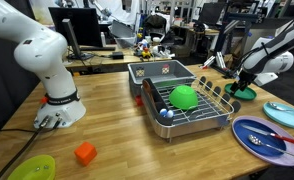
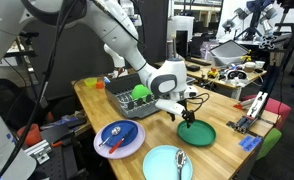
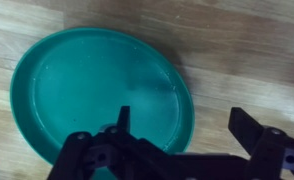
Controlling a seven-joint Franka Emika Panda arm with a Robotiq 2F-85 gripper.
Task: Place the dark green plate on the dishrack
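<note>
Wooden tabletop (image 1: 117, 135) in a cluttered lab. Nearest the front edge in an exterior view lies a pale blue plate (image 2: 167, 163) holding a spoon, with a purple plate (image 2: 119, 140) carrying utensils beside it. Just behind them, near a side edge, the dark green plate (image 2: 199, 133) lies flat on the wood. The gripper (image 2: 187, 117) hangs over it, jaws spread wide astride the rim. One finger (image 3: 122, 120) is above the plate and the other is outside it. Further back stands the dishrack (image 2: 127, 100), holding a bright green bowl (image 2: 140, 91), with a grey tub (image 1: 157, 70) beyond.
</note>
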